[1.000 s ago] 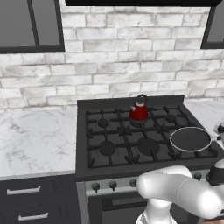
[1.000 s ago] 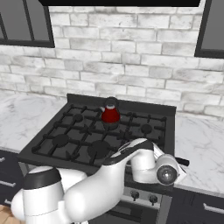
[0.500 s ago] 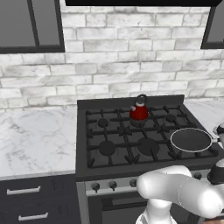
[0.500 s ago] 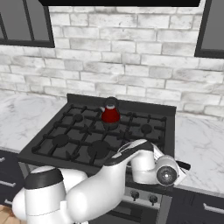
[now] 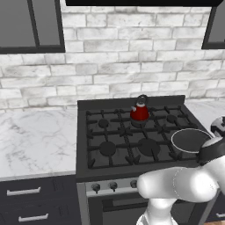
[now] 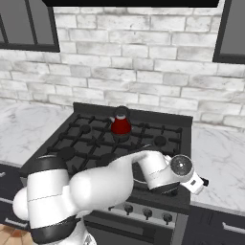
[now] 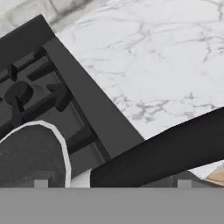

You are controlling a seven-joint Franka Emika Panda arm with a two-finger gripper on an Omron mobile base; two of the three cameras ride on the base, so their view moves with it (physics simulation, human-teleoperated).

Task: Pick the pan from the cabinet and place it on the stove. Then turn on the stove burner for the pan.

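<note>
The frying pan (image 5: 190, 140) sits on the front right burner of the gas range (image 5: 132, 136), its pale rim visible from the left base view. In the hand view its dark handle (image 7: 166, 148) extends past the range's edge over the marble counter (image 7: 166, 57). The gripper (image 7: 112, 183) stands released, its fingertips (image 7: 40, 183) spread wide astride the handle's root. A red kettle (image 6: 120, 125) occupies a rear grate.
</note>
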